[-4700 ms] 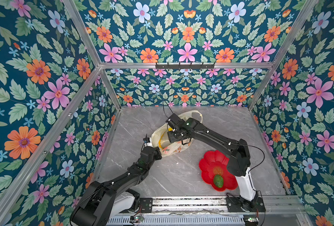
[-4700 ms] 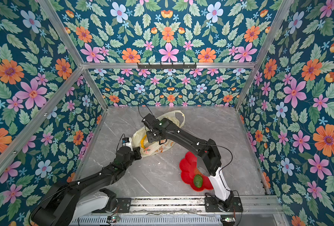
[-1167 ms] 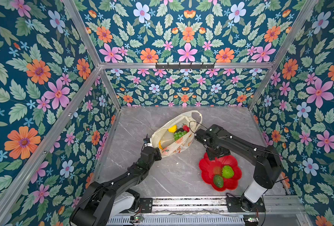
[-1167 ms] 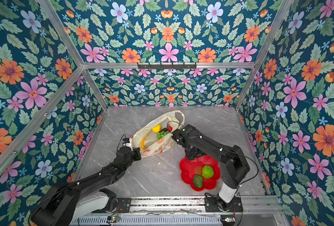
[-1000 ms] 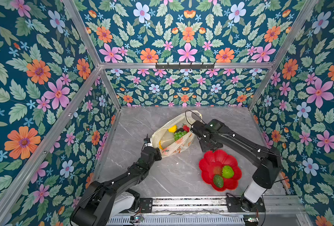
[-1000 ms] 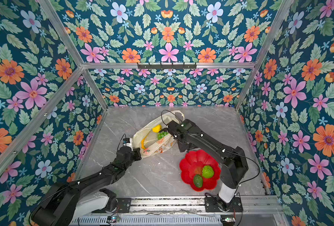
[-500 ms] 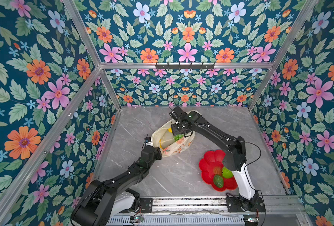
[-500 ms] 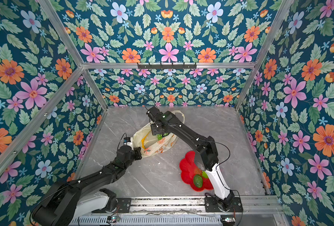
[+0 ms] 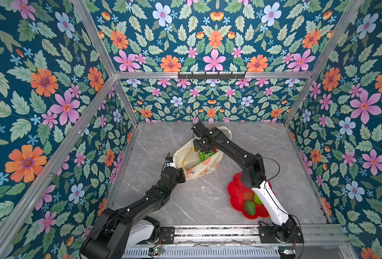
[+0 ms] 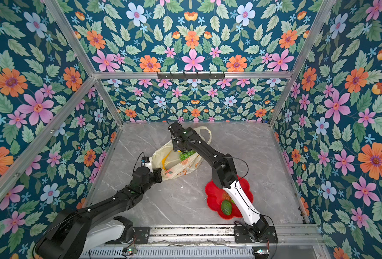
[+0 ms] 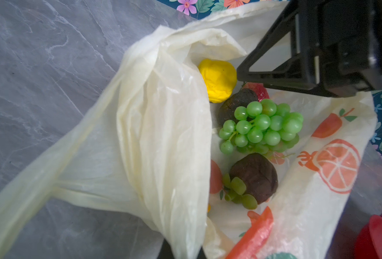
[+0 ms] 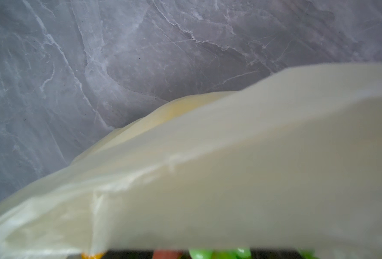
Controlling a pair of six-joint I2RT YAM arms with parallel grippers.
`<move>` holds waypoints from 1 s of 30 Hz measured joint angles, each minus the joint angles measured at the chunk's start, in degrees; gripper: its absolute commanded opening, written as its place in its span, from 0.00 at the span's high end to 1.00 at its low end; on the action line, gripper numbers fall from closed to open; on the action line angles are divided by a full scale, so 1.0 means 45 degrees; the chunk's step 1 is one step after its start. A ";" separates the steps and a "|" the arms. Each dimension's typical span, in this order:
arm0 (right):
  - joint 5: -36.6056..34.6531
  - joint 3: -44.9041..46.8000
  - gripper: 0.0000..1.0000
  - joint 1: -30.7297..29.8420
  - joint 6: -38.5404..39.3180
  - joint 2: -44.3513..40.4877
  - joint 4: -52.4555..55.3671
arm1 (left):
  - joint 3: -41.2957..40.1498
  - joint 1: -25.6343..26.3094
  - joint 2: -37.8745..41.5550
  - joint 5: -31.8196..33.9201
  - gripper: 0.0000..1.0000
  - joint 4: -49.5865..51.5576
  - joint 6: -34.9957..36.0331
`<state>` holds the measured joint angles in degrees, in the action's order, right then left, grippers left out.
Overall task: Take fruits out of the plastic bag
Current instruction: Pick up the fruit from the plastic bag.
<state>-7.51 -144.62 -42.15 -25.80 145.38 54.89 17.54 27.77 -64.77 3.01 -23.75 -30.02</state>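
Left wrist view: right gripper (image 9: 203,146) dips into the plastic bag (image 11: 163,112), beside the lemon (image 11: 218,79) and strawberry (image 11: 258,90).
The thin bag could slip from the left gripper (image 9: 178,173), which is pinched tight on its edge, and flop over the grape bunch (image 11: 261,127); the round lemon could also pop out of a bad squeeze. The right jaws are partly open, but I cannot tell if they hold anything. The bag lies on the grey table (image 9: 158,139).

Bright, even light with soft shadows; top views sharp, right wrist view blurs the plastic bag (image 12: 230,179).
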 measured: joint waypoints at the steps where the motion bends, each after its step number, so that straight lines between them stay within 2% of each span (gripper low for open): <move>1: 0.0083 -0.0131 0.37 -0.0005 0.0005 0.0151 -0.0058 | -0.0039 0.0000 0.0049 -0.0053 1.00 -0.0053 0.0000; 16: -0.0296 -0.0869 0.22 0.0024 0.0588 0.1452 -0.1375 | -0.0447 0.0491 0.0413 -0.0899 1.00 -0.0811 0.0087; 23: -0.0359 -0.1234 0.10 0.0024 0.0855 0.1928 -0.1812 | -0.0651 0.1054 0.0602 -0.0889 1.00 -0.1083 0.0170; 27: -0.0189 -0.1253 0.11 0.0024 0.0879 0.2113 -0.2064 | -0.0646 0.1345 0.0520 -0.0869 1.00 -0.1107 0.0384; 30: -0.0121 -0.1326 0.15 0.0024 0.0918 0.2288 -0.2210 | -0.0646 0.1428 0.0597 -0.0753 1.00 -0.1185 0.0452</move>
<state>-8.05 -150.58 -42.04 -21.67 155.68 44.95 14.63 34.20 -62.08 -0.38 -29.08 -27.99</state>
